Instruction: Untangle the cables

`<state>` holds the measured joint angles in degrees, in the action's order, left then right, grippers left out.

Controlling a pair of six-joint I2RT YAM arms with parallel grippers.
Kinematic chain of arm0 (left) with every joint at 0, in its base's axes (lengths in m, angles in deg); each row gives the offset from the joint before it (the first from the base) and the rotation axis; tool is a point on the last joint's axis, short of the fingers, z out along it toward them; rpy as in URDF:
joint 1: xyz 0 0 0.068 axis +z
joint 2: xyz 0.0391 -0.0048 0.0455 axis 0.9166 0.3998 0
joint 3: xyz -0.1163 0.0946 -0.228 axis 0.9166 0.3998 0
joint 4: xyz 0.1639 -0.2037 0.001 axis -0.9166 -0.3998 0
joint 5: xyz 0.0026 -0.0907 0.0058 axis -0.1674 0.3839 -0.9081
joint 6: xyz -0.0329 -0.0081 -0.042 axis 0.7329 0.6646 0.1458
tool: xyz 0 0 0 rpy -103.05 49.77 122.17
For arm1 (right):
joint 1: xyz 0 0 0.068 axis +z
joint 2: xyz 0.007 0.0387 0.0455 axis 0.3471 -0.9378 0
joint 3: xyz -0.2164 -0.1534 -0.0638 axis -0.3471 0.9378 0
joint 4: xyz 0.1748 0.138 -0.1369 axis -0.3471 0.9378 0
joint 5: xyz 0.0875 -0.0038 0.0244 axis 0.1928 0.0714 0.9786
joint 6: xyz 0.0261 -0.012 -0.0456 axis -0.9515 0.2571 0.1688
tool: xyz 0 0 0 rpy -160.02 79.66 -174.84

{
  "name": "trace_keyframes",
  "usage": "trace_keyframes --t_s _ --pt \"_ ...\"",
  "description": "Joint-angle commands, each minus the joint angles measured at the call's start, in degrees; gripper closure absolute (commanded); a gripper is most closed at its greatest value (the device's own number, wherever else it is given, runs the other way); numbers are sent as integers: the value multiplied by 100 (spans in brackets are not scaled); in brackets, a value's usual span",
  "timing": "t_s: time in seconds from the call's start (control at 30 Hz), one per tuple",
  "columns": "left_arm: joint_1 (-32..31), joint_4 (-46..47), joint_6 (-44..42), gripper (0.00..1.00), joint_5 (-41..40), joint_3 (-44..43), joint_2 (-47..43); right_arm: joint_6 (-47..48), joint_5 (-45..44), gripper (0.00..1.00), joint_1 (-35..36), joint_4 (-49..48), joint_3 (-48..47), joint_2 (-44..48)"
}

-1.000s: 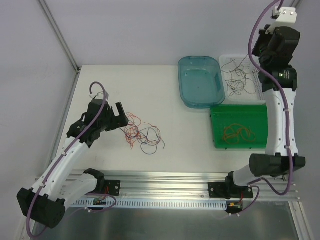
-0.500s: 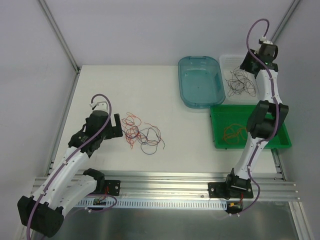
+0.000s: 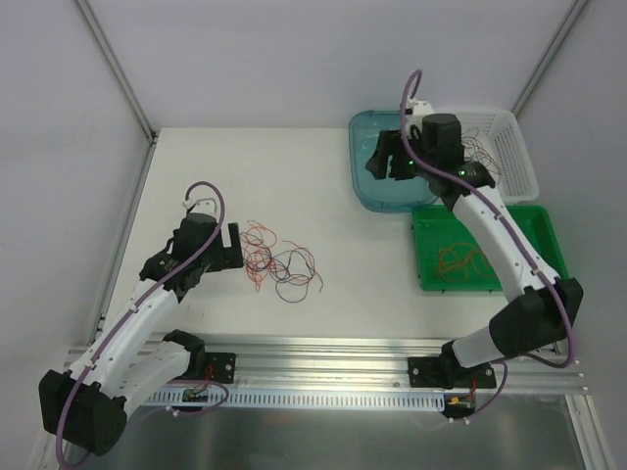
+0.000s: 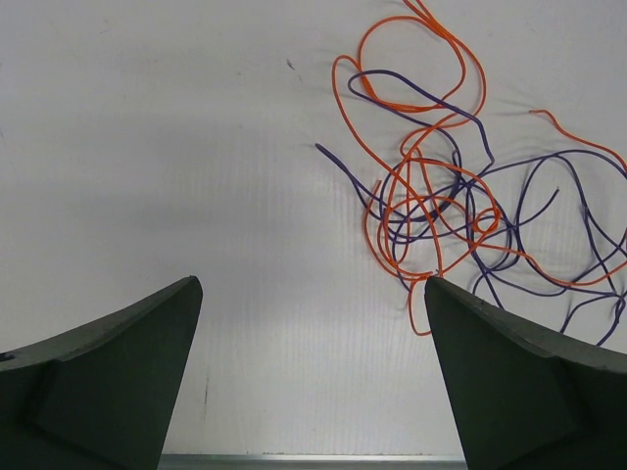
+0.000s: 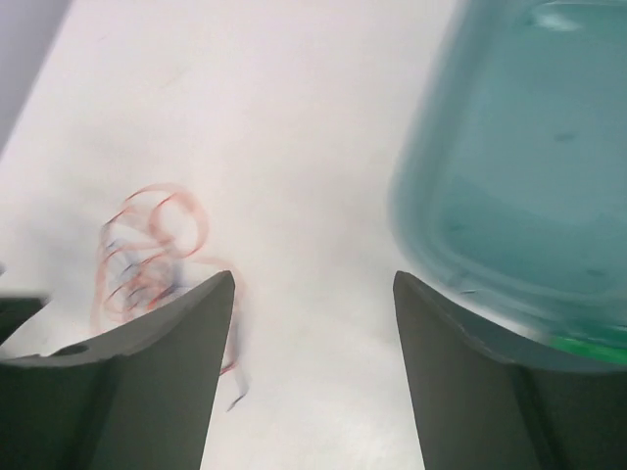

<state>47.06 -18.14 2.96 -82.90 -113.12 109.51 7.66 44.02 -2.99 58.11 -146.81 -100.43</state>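
- My left gripper (image 3: 235,247), spread and empty, sits beside the cables (image 3: 279,262) left of centre: I judge I'm choosing a strand.
- My right gripper (image 3: 385,159) hangs spread, upper right.
- Next: pinch one loose end.

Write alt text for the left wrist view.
A tangle of orange and purple cables lies on the white table, up and right of centre. The left gripper stands open and empty, its dark fingers framing the bottom corners.

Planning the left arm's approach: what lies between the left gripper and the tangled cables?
Only bare white table, seen in the left wrist view, separates the left gripper from the cables.
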Motion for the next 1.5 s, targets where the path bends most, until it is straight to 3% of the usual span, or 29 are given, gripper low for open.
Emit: trace_keyframes --t_s 0.0,0.3,0.53,0.63,0.73,0.8,0.83,0.87,0.93,1.47 --pt "66 80 53 1 334 -64 47 -690 304 30 1031 -143 855 153" --pt "66 36 106 1 563 -55 372 -738 67 33 3398 -250 1025 -1050" --pt "74 -17 114 1 414 -46 557 10 120 35 3937 -356 777 -2008" --pt "66 -34 123 1 379 -81 654 19 120 42 3954 -435 821 -2272" --pt "66 -43 114 1 379 -108 750 63 68 55 4007 -461 856 -2387" --pt "74 -34 123 1 379 -125 794 80 41 69 4033 -496 953 -2378" --pt "74 -43 115 1 370 -125 794 80 15 74 4051 -522 988 -2343" --pt "74 -43 114 1 379 -125 803 80 -20 88 4042 -566 1119 -2282" --pt "74 -43 114 1 370 -117 803 63 -134 99 4051 -672 1251 -2028" --pt "74 -34 123 1 502 -108 794 -227 -1084 99 4051 -303 1761 1134"
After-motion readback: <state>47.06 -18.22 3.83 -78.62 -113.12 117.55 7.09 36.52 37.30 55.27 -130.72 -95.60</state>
